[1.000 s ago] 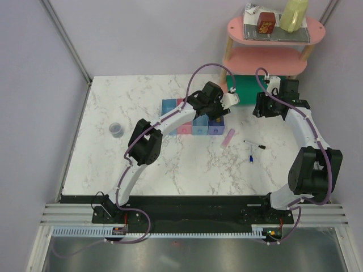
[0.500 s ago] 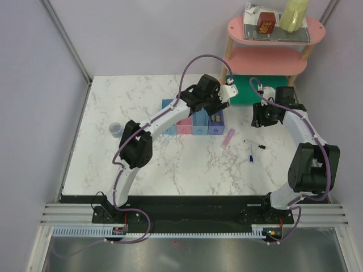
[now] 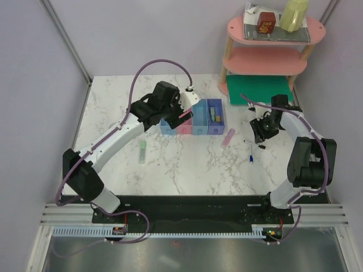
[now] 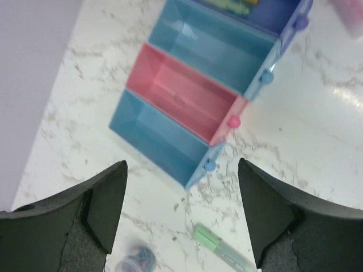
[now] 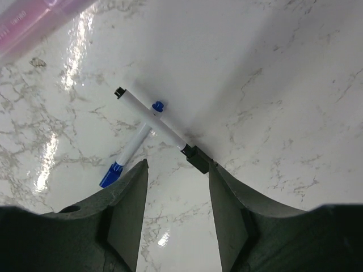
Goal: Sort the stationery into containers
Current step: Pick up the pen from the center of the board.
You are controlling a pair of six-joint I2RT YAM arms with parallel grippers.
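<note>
Over the tabletop (image 3: pixel 187 164), the left arm (image 3: pixel 122 133) hangs its jaws wide and empty above the bins (image 3: pixel 200 129). Right of the bins, the right arm (image 3: pixel 303 127) holds its jaws parted and empty, just short of the thin pen (image 5: pixel 170 139), which lies slantwise, black end nearest.

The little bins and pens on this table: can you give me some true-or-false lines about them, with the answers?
1. The pink bin is empty. True.
2. The left gripper holds a pen. False: its jaws are open and empty above the bins.
3. The pink stick sits in the purple bin. False: it lies on the table, outside it.
4. A pale green stick lies on the table outside the bins. True.
5. The black-tipped pen and blue-and-white pen lie crossed by the right gripper. True.
</note>
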